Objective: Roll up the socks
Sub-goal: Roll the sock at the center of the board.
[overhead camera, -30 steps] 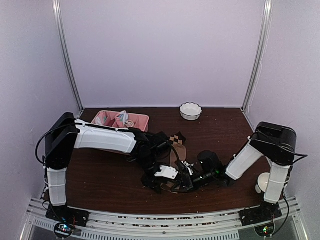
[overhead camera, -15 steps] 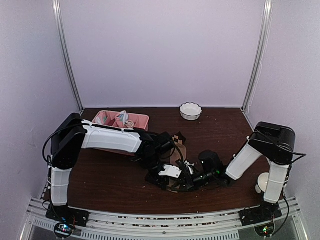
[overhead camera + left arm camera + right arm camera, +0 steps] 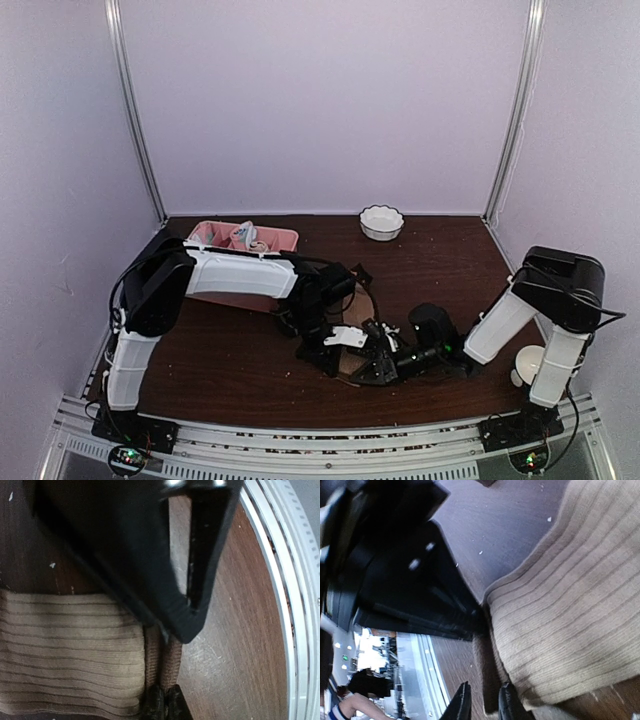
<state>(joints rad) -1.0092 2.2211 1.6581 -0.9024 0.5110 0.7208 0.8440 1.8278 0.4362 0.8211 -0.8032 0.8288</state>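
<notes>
The tan ribbed sock lies flat on the dark wood table, and it fills the right side of the right wrist view. A brown ribbed sock edge runs along its side. My left gripper is shut on that brown edge. My right gripper stands slightly open, with the same brown edge lying between its fingers. In the top view the two grippers, left and right, meet tip to tip over the socks, which the arms mostly hide.
A pink divided tray with small bundles sits at the back left. A white bowl stands at the back centre. A white round object sits by the right arm's base. The table's metal front rail is close by.
My left gripper has closed onto the brown sock edge. The right gripper's jaws have parted a little. Both arms have shifted slightly to the right.
</notes>
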